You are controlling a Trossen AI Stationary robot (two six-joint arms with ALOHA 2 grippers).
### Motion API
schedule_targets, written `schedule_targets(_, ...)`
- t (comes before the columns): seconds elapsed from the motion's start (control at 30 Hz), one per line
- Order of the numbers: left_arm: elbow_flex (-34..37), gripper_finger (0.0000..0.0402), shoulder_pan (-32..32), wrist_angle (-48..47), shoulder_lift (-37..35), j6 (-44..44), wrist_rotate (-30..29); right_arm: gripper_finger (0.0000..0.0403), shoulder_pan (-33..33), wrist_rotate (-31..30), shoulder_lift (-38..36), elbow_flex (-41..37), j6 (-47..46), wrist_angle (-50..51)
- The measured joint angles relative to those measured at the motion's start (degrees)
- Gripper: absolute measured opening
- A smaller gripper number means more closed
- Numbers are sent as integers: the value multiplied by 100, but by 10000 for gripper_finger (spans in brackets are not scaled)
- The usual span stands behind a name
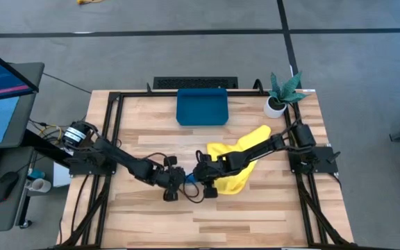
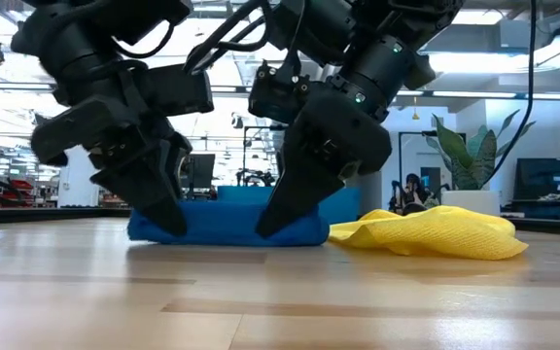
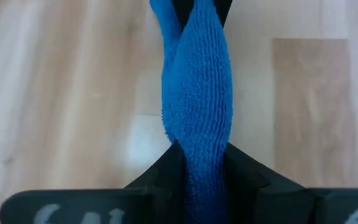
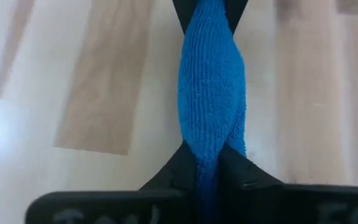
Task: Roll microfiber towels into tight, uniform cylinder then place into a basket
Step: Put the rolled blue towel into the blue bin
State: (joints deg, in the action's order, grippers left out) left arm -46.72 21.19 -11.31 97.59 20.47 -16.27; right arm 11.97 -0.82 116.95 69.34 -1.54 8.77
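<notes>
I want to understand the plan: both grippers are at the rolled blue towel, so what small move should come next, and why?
Probably lift it slightly, together. The left gripper and right gripper each pinch one end of the rolled blue microfiber towel, which lies on the wooden table; the shallow dark-blue plastic basket lies beyond.

Towels mid-table, basket behind.
Rolled towel (image 2: 227, 226) on table (image 1: 255, 222) between both grippers; second towel (image 1: 238, 163) just right; basket (image 1: 201, 107) at far edge, plant pot (image 1: 276, 105) right.
</notes>
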Motion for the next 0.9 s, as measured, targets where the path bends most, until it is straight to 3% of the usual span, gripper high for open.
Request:
schedule_targets(0.2, 3, 64, -314, -174, -327, -474, 32, 44, -146, -78, -101, -8, 288, 73)
schedule_targets(0.53, -62, 64, -1053, -390, -925, -1312, 352, 45, -755, -30, -955, -29, 781, 719)
schedule_targets(0.9, -1009, 64, -2291, -1343, -1220, -2659, 423, 45, -1573, -62, -1499, -22, 1614, 938)
